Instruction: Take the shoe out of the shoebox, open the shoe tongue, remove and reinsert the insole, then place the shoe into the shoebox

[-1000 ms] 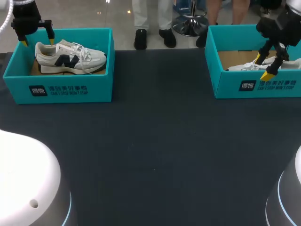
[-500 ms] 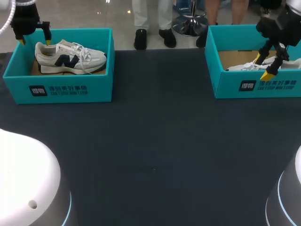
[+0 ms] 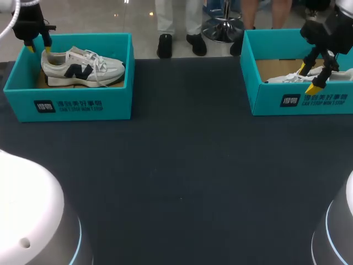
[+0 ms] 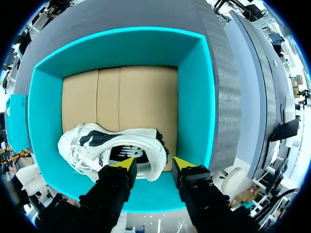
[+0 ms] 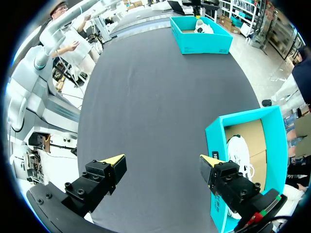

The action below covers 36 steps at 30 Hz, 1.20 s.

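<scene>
A white sneaker [image 3: 83,67] with a dark logo sits upright in the teal shoebox [image 3: 71,105] at the far left. My left gripper [image 3: 38,47] hangs over the sneaker's heel at the box's back left corner. In the left wrist view the gripper [image 4: 153,165] has its fingers half closed, straddling the heel of the sneaker [image 4: 112,145] from above, with a gap still showing. A second teal shoebox [image 3: 298,99] at the far right holds another white shoe [image 3: 289,78]. My right gripper [image 3: 308,78] hovers wide open over that box's front wall, holding nothing.
Dark cloth covers the table [image 3: 182,165] between the two boxes. In the right wrist view the right gripper [image 5: 163,162] spans bare cloth beside the near box [image 5: 218,131], and the left box [image 5: 199,36] shows far across the table.
The left gripper's fingers have drawn much closer together and shifted slightly toward the box's back corner above the heel. The right arm has not moved.
</scene>
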### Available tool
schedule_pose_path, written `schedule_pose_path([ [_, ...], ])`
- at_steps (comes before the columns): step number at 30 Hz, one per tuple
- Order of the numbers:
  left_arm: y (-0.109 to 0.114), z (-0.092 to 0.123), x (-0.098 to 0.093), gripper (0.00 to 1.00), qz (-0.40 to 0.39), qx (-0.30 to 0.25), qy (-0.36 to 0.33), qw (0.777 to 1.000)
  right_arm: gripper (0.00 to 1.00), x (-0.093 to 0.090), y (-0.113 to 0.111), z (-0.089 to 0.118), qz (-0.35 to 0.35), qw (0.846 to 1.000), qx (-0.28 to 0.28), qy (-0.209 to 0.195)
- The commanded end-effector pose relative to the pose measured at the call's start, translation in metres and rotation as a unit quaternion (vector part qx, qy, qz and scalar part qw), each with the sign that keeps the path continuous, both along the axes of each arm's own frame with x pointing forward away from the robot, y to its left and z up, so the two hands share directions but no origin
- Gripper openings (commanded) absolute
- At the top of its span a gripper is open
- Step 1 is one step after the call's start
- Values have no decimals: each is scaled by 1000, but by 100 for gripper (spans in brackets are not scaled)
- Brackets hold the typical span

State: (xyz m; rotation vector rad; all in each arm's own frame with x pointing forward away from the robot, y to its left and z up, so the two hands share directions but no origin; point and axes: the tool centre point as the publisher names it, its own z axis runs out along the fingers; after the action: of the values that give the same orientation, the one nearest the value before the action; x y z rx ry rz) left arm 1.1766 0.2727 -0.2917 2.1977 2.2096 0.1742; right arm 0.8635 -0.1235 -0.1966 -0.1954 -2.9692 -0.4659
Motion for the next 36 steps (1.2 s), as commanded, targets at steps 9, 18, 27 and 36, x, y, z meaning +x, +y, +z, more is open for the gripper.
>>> schedule_pose_path([
  [9,10,-18,27,47,-14,-13,17,1000,100,1,0,0,1,1000,-1,0],
  [18,6,-31,31,45,-36,-28,26,999,100,1,0,0,1,1000,-1,0],
  [27,7,-44,31,47,-60,-35,29,997,100,1,0,0,1,1000,-1,0],
  [36,12,-64,32,46,-59,-29,47,997,100,1,0,0,1,1000,-1,0],
])
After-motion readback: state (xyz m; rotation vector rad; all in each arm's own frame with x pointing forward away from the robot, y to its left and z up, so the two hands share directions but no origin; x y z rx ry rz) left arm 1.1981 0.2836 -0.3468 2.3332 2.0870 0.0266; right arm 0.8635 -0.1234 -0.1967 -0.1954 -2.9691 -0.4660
